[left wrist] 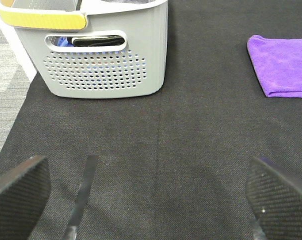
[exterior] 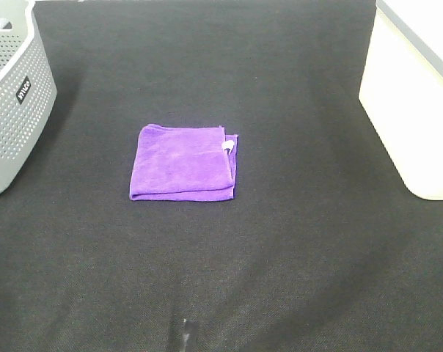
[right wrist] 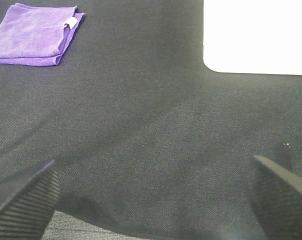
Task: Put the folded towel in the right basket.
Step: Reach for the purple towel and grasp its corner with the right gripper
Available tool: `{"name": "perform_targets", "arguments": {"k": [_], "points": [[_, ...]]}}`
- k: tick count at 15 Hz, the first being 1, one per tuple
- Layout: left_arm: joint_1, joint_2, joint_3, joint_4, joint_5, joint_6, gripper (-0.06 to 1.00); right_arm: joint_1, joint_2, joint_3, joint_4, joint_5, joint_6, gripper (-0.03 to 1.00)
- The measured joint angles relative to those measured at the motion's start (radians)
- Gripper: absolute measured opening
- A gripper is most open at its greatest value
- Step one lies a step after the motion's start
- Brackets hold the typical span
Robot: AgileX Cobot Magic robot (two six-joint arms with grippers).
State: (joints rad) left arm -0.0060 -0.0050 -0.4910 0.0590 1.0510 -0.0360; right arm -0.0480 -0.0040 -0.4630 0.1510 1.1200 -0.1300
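A purple folded towel [exterior: 183, 164] with a small white tag lies flat on the black table in the middle of the high view. It also shows in the left wrist view [left wrist: 282, 65] and the right wrist view [right wrist: 35, 34]. The right basket [exterior: 416, 95] is white and stands at the right edge; its wall shows in the right wrist view [right wrist: 256, 35]. My left gripper [left wrist: 148, 195] is open and empty, well short of the towel. My right gripper [right wrist: 156, 195] is open and empty, also far from the towel. Neither arm shows in the high view.
A grey perforated basket [exterior: 12, 95] stands at the far left; in the left wrist view [left wrist: 101, 55] it has a yellow rim part and dark items inside. The black mat's edge and grey floor [left wrist: 6, 75] show beside it.
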Motion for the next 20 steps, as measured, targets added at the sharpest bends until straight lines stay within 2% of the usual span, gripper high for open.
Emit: {"name": "perform_targets", "arguments": {"k": [20], "points": [[0.000, 0.000, 0.000, 0.000, 0.000, 0.000, 0.99, 0.000, 0.000, 0.002, 0.000, -0.006, 0.000, 0.98]]}}
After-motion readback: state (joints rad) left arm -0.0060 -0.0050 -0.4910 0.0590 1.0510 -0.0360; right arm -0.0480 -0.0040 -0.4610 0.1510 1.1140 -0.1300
